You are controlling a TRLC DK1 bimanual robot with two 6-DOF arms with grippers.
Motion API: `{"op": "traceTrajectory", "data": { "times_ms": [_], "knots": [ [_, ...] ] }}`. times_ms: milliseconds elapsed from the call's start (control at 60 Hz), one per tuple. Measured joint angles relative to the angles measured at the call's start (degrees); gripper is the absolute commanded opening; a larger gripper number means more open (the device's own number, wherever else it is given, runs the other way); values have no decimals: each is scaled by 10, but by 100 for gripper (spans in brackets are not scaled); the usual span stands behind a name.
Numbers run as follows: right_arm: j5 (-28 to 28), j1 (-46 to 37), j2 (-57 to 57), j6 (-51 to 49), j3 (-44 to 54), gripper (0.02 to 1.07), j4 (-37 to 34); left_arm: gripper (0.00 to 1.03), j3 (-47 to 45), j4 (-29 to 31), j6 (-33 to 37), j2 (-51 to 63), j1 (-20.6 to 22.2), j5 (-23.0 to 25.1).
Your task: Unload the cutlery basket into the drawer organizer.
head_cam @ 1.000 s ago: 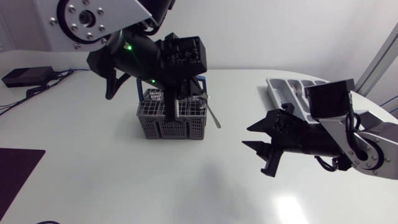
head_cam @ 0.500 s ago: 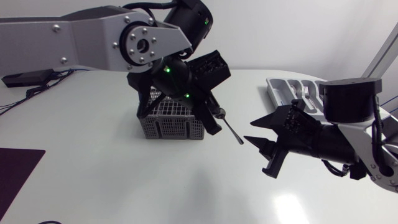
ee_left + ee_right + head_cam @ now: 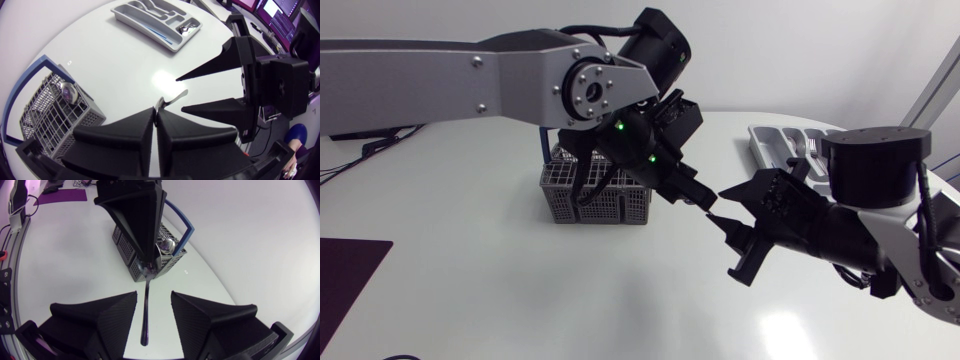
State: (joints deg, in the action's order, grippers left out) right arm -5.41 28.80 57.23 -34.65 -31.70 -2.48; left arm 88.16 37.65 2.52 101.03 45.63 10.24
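Observation:
My left gripper (image 3: pixel 703 200) is shut on a metal spoon (image 3: pixel 145 307), holding it near the bowl end in mid-air to the right of the grey cutlery basket (image 3: pixel 595 195). The spoon's handle (image 3: pixel 175 97) points at my right gripper (image 3: pixel 716 206). That gripper is open, and the handle end lies between its fingertips without touching them, as the right wrist view shows. The grey drawer organizer (image 3: pixel 775 150) lies at the back right with a fork and a spoon (image 3: pixel 187 27) in it. A round-ended metal utensil (image 3: pixel 67 90) stands in the basket (image 3: pixel 45 107).
A blue handle (image 3: pixel 181 222) arches over the basket. A dark mat (image 3: pixel 345 270) lies at the table's front left edge. A black box with cables (image 3: pixel 365 122) sits at the back left. Bare white table (image 3: pixel 570 300) stretches in front of the basket.
My left arm has swung from above the basket to the right, carrying the spoon to my right gripper. The right gripper has shifted slightly left and stays open.

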Motion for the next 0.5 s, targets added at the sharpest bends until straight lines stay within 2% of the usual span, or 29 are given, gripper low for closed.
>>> {"op": "traceTrajectory", "data": {
  "times_ms": [250,300,417,500],
  "knots": [
    [13,0,10,4,0,51,9,6,28,15,-51,3,0,20],
    [15,0,11,4,0,47,9,6,31,19,-56,4,0,25],
    [28,1,18,5,0,46,12,6,35,28,-59,10,0,42],
    [33,3,24,6,0,39,15,6,35,31,-60,15,0,45]
  ]
}}
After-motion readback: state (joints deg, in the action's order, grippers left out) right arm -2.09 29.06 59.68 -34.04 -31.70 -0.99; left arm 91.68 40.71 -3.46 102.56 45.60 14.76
